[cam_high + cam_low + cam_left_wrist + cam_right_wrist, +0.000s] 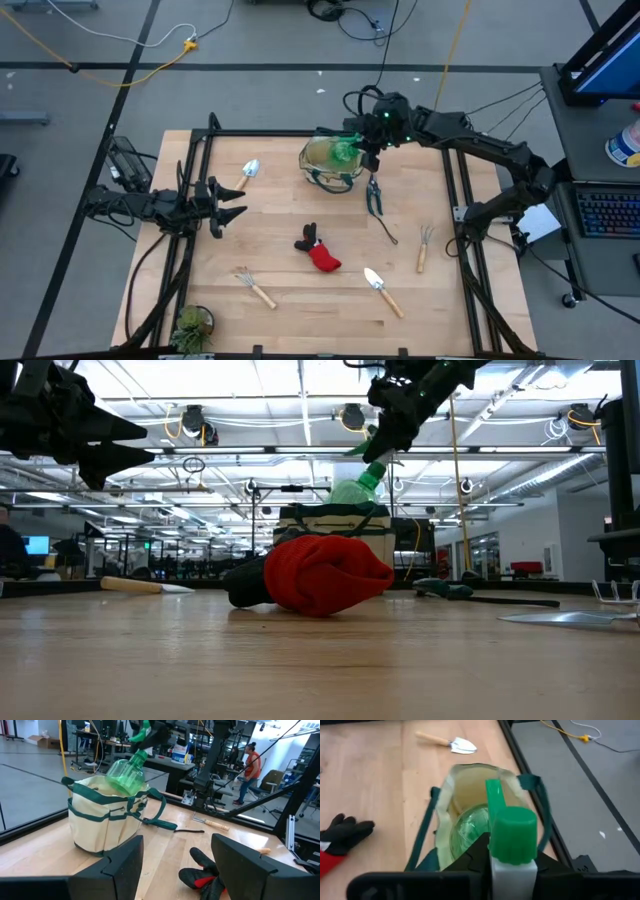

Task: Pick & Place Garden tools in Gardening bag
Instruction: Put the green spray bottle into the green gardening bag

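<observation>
Right tool: clamped on the head of the translucent green plastic spray bottle, hanging right over the mouth of the round tan fabric gardening bag with dark green trim at the far side of the pale wooden surface.
Near side: steel trowel with a wooden handle and a small wooden-handled hand rake, both lying flat; leafy potted plant at the near left corner.
Middle: red-and-black glove at centre, small fork tool to its right, black pruning shears just beside the bag.
Far side: second silver trowel left of the bag.
Left tool: waiting at the left edge, fingers spread apart, holding nothing.
Bottle axis: tilted, body low at the bag's opening, nozzle end up toward the right arm.
Risk: from the left wrist view the body sits close to the rim; I'd say it could catch the soft edge or a loop handle and tip out beside the bag.
Risk two: a push against that soft wall might drag or fold the bag.
</observation>
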Motion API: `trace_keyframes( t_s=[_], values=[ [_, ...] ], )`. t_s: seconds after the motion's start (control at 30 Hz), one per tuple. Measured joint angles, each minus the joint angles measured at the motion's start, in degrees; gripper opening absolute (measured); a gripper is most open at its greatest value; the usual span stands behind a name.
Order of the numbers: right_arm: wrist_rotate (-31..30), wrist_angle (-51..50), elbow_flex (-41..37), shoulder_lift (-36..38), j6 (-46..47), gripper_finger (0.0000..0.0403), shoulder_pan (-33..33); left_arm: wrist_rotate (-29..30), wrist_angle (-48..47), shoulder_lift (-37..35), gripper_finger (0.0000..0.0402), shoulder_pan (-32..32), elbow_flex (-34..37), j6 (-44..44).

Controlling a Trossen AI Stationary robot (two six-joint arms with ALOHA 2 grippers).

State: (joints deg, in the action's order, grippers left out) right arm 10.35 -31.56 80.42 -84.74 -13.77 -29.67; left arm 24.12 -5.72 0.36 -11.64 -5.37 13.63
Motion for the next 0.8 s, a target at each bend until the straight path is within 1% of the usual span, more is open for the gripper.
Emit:
trace_keyframes(
  t_s=[0.27, 0.43, 0.6, 0.8],
  values=[
    [-0.1, -0.4, 0.1, -1.2, -3.3, 0.005, 2.6, 0.1, 0.0, 0.0, 0.0241, 0.0, 0.0, 0.0],
    [-0.1, -1.1, 0.1, -2.6, -4.6, 0.0041, 3.4, 0.2, 0.0, 0.0, 0.0241, 0.0, 0.0, 0.0],
    [-4.2, -1.9, 0.0, -3.3, -5.1, 0.0047, 3.6, 0.1, 0.0, 0.0, 0.0241, 0.0, 0.0, 0.0],
    [-4.6, -0.9, 0.0, -3.2, -5.1, 0.0058, 3.6, 0.1, 0.0, 0.0, 0.0241, 0.0, 0.0, 0.1]
  ],
)
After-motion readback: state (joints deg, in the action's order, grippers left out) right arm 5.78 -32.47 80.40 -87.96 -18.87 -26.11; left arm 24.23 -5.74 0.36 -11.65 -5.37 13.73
